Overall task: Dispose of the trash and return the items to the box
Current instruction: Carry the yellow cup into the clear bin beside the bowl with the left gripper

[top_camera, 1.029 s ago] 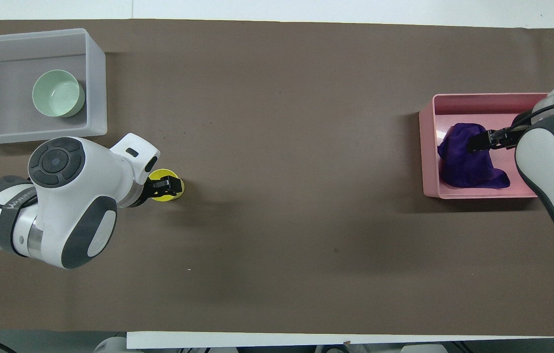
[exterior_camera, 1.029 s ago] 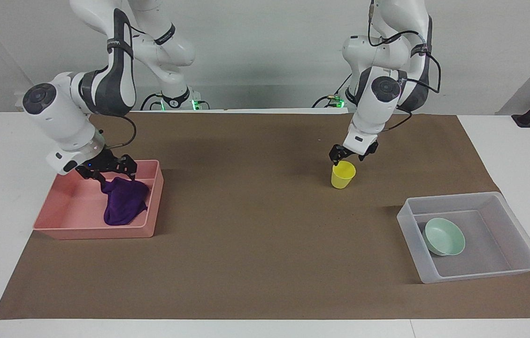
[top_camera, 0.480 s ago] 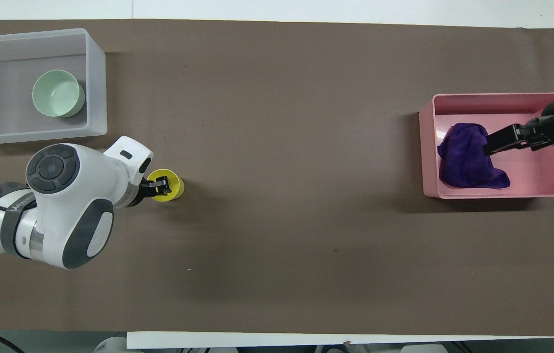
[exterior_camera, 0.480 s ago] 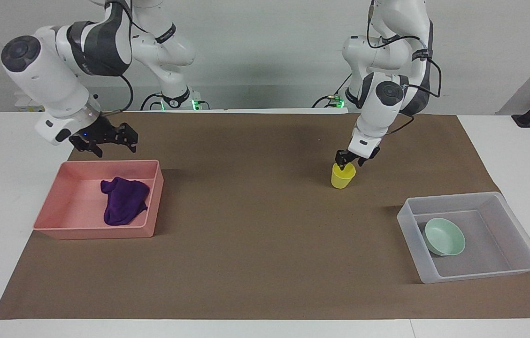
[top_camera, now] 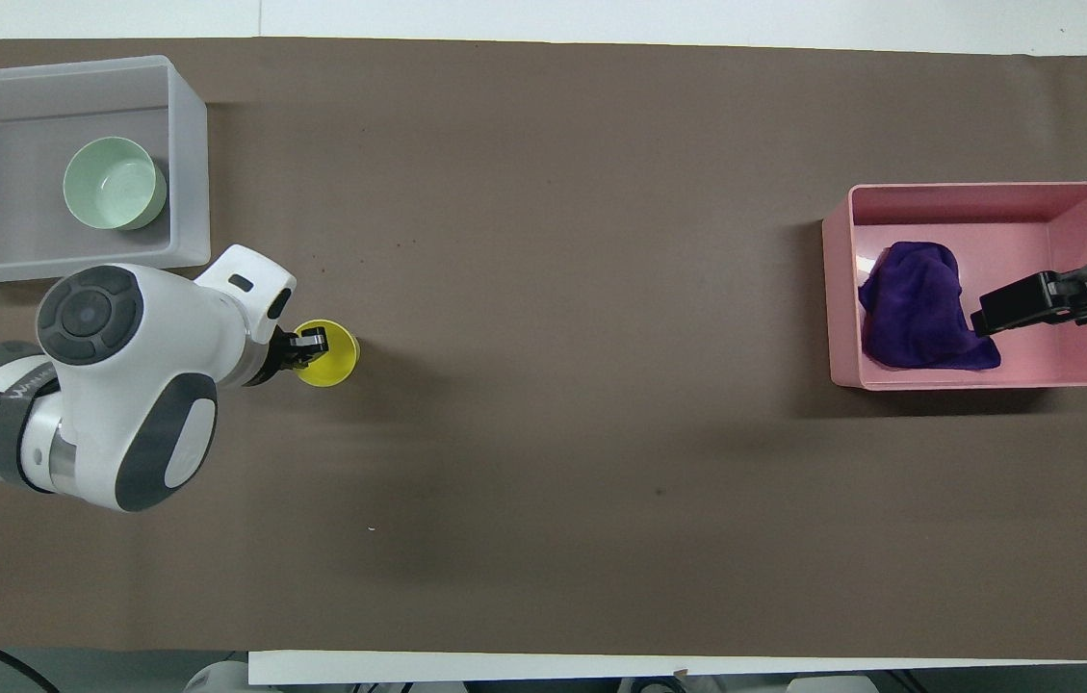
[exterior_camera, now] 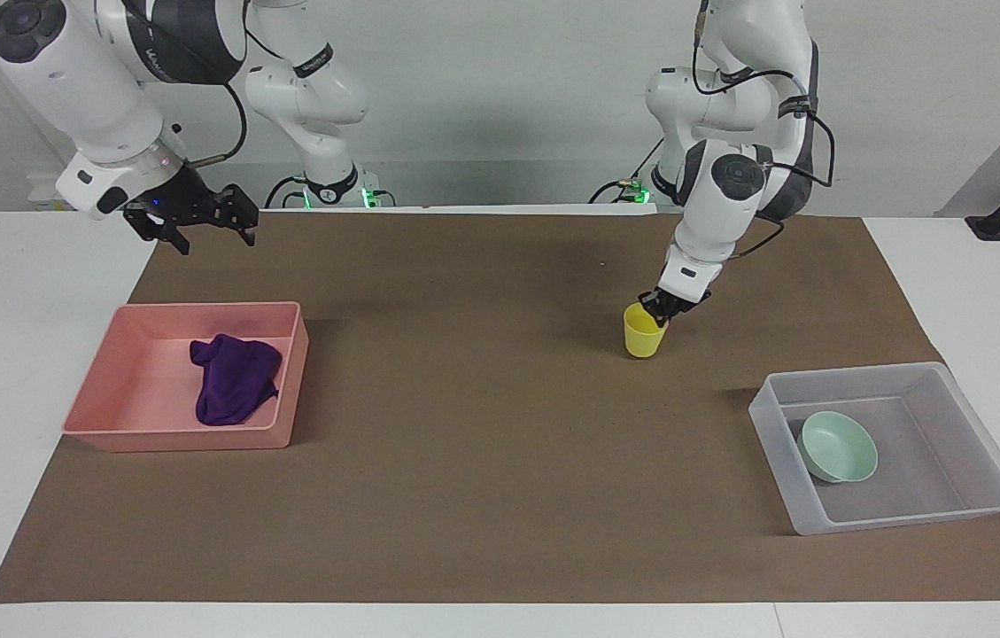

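At the yellow cup (exterior_camera: 645, 332), the left gripper (exterior_camera: 661, 310) seems clamped on its rim. Next it must lift the cup into the box (exterior_camera: 770, 400) beside the bowl (exterior_camera: 838, 447). Over the pink tray (exterior_camera: 289, 372) holding the rag (exterior_camera: 232, 390), the right gripper (exterior_camera: 189, 226) hangs spread.

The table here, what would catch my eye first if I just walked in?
Probably the purple cloth, dark against the pink tray it lies in at the right arm's end of the table, with the right gripper raised above, fingers open. Next, the yellow cup standing on the brown mat, the left gripper at its rim. Beside it, farther from the robots, a clear box holds a pale green bowl.
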Robot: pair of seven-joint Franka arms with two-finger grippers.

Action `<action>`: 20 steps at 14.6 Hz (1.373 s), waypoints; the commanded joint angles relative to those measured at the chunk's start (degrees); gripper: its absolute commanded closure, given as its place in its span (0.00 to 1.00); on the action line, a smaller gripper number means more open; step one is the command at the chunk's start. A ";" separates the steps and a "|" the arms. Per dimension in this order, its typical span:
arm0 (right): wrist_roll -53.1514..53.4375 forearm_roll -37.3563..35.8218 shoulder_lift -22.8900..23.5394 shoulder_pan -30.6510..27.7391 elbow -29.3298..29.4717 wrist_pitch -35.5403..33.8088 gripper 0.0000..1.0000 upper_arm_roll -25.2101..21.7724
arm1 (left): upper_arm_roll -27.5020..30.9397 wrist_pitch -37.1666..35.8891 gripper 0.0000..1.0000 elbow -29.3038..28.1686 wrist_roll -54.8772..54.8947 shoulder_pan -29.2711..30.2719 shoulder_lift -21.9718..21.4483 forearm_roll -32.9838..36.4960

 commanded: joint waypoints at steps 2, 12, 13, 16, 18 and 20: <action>3.48 -0.08 0.56 -0.29 3.63 -3.10 0.00 1.97 | 0.19 -18.29 1.00 20.97 1.56 7.43 1.77 0.74; 4.28 0.18 0.47 0.15 2.76 -2.32 0.00 2.94 | 0.19 -13.00 1.00 39.84 8.33 26.53 23.12 -0.04; 4.01 0.18 0.56 1.02 2.76 -2.23 0.00 2.94 | 0.19 -11.41 1.00 39.49 8.33 26.53 24.26 -1.00; 4.01 0.36 0.21 1.29 1.63 -1.01 0.00 2.94 | 0.19 -9.56 1.00 38.87 8.33 26.53 26.03 -1.89; 3.92 0.27 -0.32 1.47 0.22 0.23 0.00 2.94 | 0.19 -7.28 1.00 35.20 8.33 26.53 26.56 -1.89; 3.92 0.09 -0.24 1.47 0.39 0.23 0.00 2.94 | 0.19 -4.47 1.00 31.50 8.25 25.92 26.56 -1.81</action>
